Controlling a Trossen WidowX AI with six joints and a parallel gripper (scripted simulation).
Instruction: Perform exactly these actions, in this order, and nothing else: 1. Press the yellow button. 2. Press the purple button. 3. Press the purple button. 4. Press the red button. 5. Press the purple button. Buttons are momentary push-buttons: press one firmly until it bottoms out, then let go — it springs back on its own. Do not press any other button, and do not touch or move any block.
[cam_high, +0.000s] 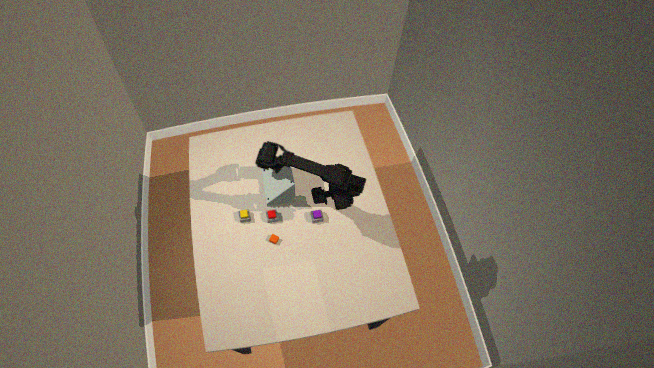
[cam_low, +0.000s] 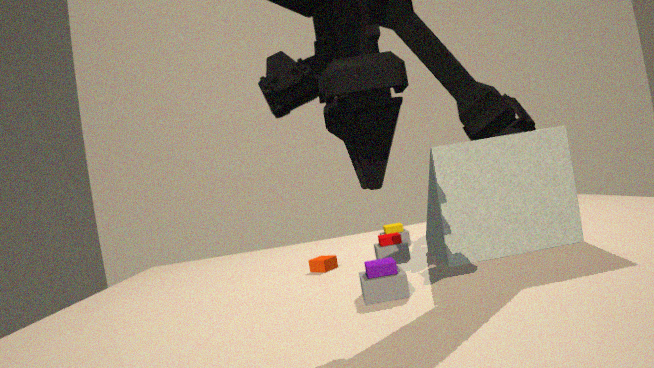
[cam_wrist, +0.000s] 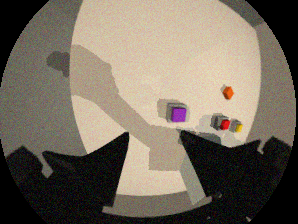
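Note:
The purple button (cam_high: 317, 214) (cam_low: 381, 268) (cam_wrist: 178, 114) sits raised on its grey base, nearest in the exterior view. The red button (cam_high: 271, 214) (cam_low: 389, 239) (cam_wrist: 225, 124) and the yellow button (cam_high: 244, 214) (cam_low: 393, 228) (cam_wrist: 239, 128) stand in a row with it, both raised on grey bases. My gripper (cam_low: 371, 188) (cam_wrist: 155, 134) is open and empty, high above the table near the purple button and touching nothing. In the wrist view its two fingers stand well apart, with the purple button beyond the fingertips. In the top view the fingers are hard to make out.
An orange block (cam_high: 274, 239) (cam_low: 323, 263) (cam_wrist: 228, 92) lies on the table off the button row, nearest the red button in the top view. A pale green wedge-shaped panel (cam_high: 276, 186) (cam_low: 507, 195) stands on the other side of the row, close to the arm's base.

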